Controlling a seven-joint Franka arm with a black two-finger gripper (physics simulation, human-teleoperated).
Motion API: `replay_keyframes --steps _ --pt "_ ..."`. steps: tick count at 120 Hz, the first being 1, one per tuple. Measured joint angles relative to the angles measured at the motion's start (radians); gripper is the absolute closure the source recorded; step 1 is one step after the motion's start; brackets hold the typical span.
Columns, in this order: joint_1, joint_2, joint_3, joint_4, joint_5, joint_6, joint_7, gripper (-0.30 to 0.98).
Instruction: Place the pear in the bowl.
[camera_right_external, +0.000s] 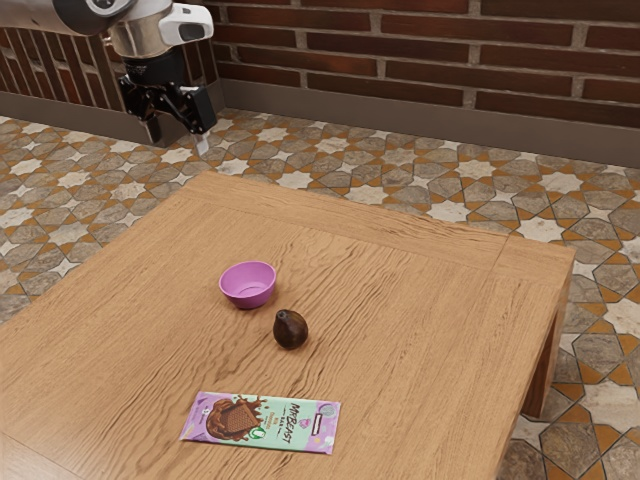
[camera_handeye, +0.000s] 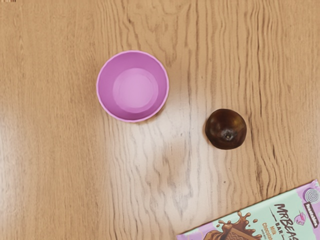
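Chocolate bar (camera_right_external: 262, 422) lies nearest us, flat on the table (camera_right_external: 420, 330); beyond it we see the dark pear (camera_right_external: 290, 330) upright near the purple bowl (camera_right_external: 247, 285). We hold our pincer (camera_right_external: 178, 138) raised and spread apart.

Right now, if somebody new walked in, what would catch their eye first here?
Probably the bright purple bowl, sitting empty on the wooden table. Next, the mint-and-lilac chocolate bar, lying flat with its big lettering. The dark pear stands upright between them, closer to the bowl.
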Motion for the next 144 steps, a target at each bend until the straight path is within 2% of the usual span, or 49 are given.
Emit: replay_keyframes --steps 40,53,73,84,112,127,144 --pt "-0.006 0.005 0.001 0.001 -0.004 0.002 0.009 0.00" --pt "-0.003 0.046 -0.003 -0.049 -0.008 0.024 0.013 0.00" --pt "-0.019 0.072 -0.024 -0.350 -0.022 0.212 0.016 0.00" --pt "-0.031 0.110 -0.045 -0.438 -0.029 0.336 0.017 0.00" --pt "-0.034 0.284 -0.084 -0.408 -0.044 0.565 0.025 0.00" --pt "-0.033 0.384 -0.087 -0.350 -0.048 0.632 0.033 0.00" --pt "-0.032 0.436 -0.087 -0.342 -0.060 0.687 0.040 0.00"
